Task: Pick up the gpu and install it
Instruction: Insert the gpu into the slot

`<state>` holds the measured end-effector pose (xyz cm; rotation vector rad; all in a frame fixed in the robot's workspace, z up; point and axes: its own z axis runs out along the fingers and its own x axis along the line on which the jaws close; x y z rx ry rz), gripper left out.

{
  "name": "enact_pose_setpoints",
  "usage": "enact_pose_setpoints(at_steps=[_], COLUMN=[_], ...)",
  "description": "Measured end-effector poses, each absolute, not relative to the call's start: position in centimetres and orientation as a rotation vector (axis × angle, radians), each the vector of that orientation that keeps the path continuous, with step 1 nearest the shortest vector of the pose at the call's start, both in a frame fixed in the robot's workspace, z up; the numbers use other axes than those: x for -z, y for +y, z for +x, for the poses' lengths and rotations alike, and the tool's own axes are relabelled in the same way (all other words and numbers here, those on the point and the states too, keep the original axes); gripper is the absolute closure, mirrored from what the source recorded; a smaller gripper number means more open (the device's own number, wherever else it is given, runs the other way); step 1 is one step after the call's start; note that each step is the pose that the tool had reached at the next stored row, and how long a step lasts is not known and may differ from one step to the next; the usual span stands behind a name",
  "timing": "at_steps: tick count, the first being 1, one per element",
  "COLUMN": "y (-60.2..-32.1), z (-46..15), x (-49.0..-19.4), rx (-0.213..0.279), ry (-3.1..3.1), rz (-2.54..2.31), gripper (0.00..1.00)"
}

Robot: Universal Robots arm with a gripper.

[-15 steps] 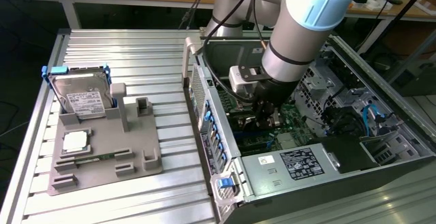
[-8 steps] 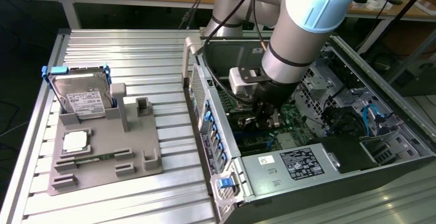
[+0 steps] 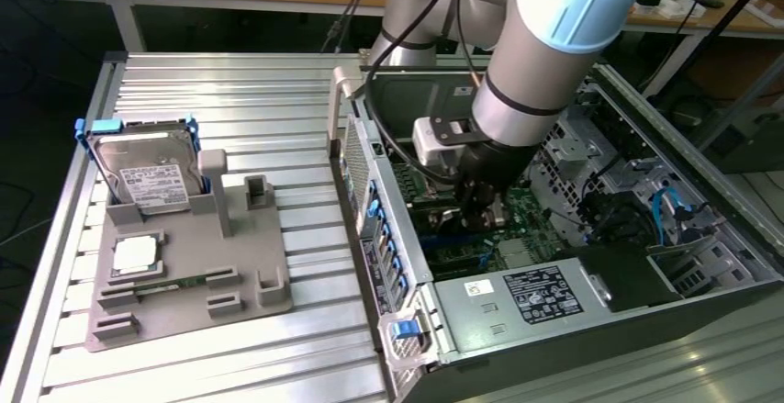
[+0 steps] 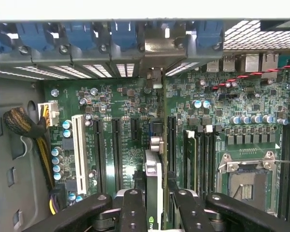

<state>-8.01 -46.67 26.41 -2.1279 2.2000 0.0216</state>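
Note:
My gripper [image 4: 156, 205] is shut on the gpu [image 4: 153, 169], a thin card seen edge-on between the two black fingers [image 4: 133, 210]. The card stands upright over the green motherboard [image 4: 121, 111], in line with a long black slot [image 4: 171, 145]. Its silvery end bracket [image 4: 159, 46] reaches the case's rear wall, among the blue slot clips [image 4: 123, 34]. In the exterior view the arm reaches down into the open computer case [image 3: 405, 229], with the gripper [image 3: 480, 208] low over the board.
On the exterior view's left, a grey holder tray [image 3: 245, 265] carries a silver hard drive [image 3: 150, 172] in a blue frame, a processor chip [image 3: 135, 254] and a green memory stick [image 3: 160, 284]. An empty processor socket [image 4: 244, 181] and cables [image 4: 24, 123] flank the slots.

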Motion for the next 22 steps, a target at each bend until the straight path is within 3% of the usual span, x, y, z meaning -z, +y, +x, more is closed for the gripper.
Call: enact_pose_setpoints(at_steps=[22], y=[-46.87], z=[-8.2], x=[-26.47], rx=[-0.022], ry=[2.203], rz=[-2.124], gripper=[0.73])
